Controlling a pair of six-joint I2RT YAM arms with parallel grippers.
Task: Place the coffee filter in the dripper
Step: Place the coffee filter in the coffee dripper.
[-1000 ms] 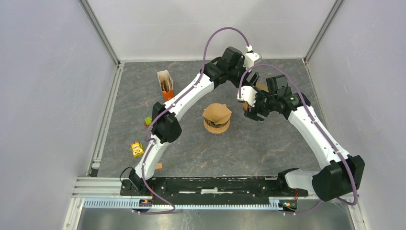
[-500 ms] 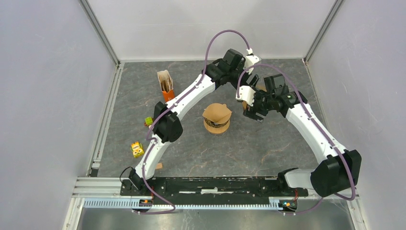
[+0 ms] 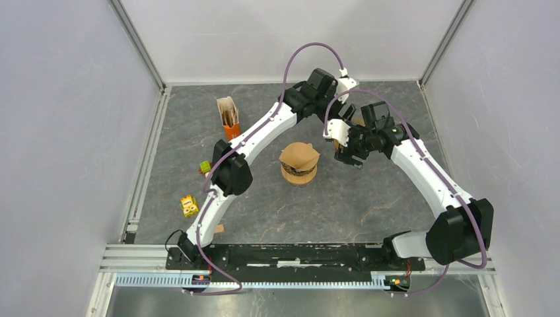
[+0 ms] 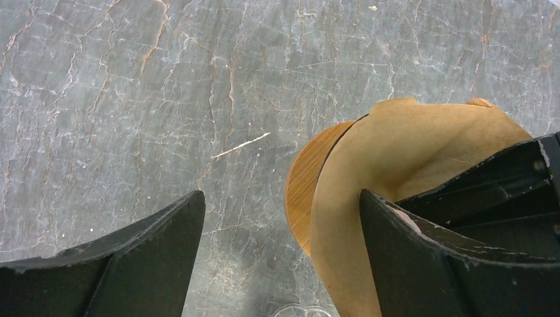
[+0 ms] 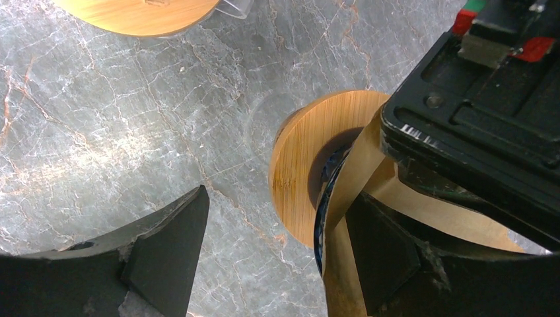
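Left fingers point(image 4: 132, 264) and right fingers point(image 5: 165, 251) both wide apart

we count two arms, a left arm point(image 3: 264, 129) and a right arm point(image 3: 429, 178), and two hands, a left hand point(image 4: 280, 205) and a right hand point(image 5: 277, 198). the one tabletop point(image 3: 370, 205) carries two bamboo discs, an upper disc point(image 5: 132, 8) and a lower disc point(image 5: 297, 165). there is one brown paper filter point(image 4: 396, 145) at the hands, one orange filter holder point(image 3: 228, 119), one green cube point(image 3: 205, 166) and one yellow carton point(image 3: 189, 206).

White arm links point(image 3: 264, 129), black joints point(image 3: 231, 177), looping purple cables point(image 3: 300, 49).
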